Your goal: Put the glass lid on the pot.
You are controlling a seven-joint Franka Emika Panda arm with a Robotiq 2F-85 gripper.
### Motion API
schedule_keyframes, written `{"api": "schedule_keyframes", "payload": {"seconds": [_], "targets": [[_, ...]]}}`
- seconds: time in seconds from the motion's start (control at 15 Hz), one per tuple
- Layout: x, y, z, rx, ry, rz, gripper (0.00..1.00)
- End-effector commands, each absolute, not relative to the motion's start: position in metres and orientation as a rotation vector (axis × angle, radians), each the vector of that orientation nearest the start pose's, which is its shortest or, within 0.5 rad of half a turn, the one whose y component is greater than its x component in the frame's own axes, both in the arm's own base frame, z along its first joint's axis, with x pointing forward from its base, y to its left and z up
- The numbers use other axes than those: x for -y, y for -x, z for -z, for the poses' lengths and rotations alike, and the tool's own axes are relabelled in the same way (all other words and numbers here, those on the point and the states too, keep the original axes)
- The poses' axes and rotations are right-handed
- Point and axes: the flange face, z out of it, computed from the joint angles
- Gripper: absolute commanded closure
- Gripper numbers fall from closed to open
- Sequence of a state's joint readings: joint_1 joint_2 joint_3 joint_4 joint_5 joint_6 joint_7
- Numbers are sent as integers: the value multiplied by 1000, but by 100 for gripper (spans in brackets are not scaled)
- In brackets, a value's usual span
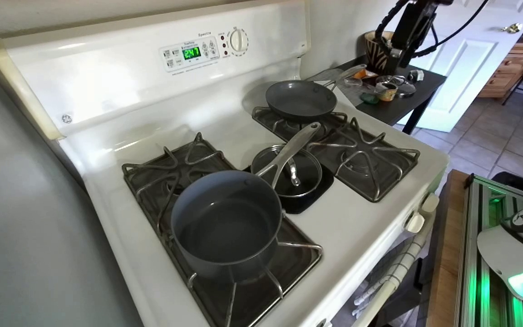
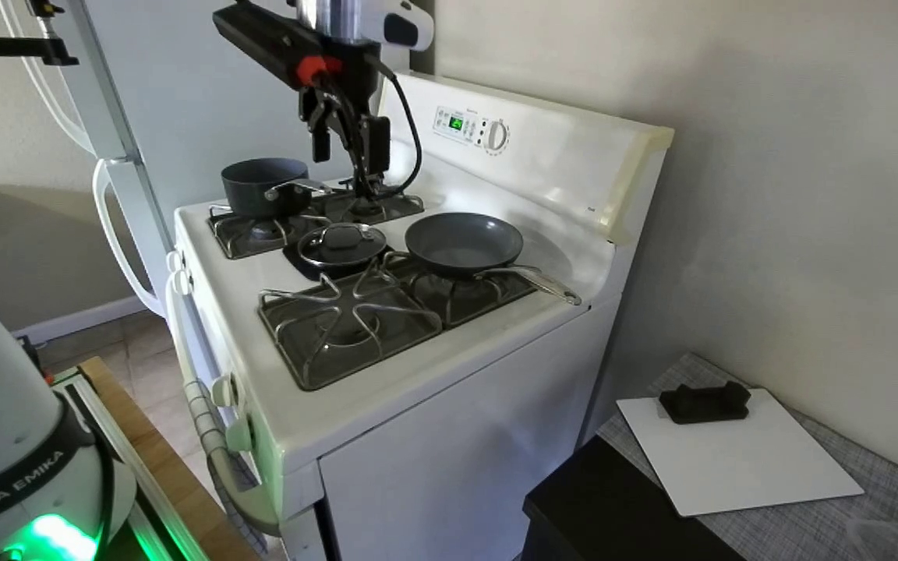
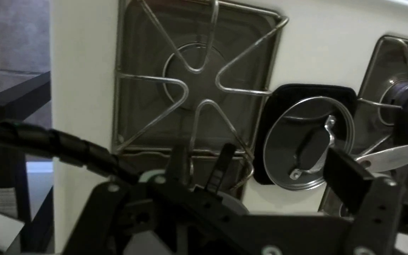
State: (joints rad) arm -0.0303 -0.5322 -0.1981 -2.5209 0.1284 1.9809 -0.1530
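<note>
The glass lid [image 1: 304, 181] lies on a black square pad on the stove's middle strip, its silvery handle upward. It shows also in an exterior view [image 2: 340, 243] and the wrist view [image 3: 292, 138]. The deep dark grey pot [image 1: 225, 222], uncovered and empty, stands on a front burner beside it; it shows also in an exterior view [image 2: 250, 187]. Its long handle [image 3: 397, 156] points toward the lid's side in the wrist view. My gripper [image 2: 348, 148] is open and empty, above the stove. In the wrist view my gripper [image 3: 282, 166] has one finger partly covering the lid's edge.
A shallow dark frying pan [image 1: 301, 100] sits on a back burner; it shows also in an exterior view [image 2: 464, 241]. Raised wire grates [image 3: 204, 71] surround the lid. The stove's back panel [image 2: 542, 148] rises behind. Another glass lid [image 1: 402, 86] lies on a dark side table.
</note>
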Motion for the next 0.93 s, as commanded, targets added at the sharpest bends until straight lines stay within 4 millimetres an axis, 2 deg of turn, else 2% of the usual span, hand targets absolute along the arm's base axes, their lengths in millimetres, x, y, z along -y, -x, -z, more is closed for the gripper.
{"api": "schedule_keyframes", "payload": {"seconds": [0.0, 0.33, 0.53, 0.73, 0.8, 0.87], "targets": [[69, -402, -421, -174, 2776, -106, 0], [53, -423, -387, -262, 2672, -243, 0], [54, -441, -362, -282, 2601, -275, 0], [61, -457, -345, -278, 2508, -290, 0], [62, -463, -338, -290, 2552, -311, 0], [56, -448, -350, -294, 2569, -267, 0]]}}
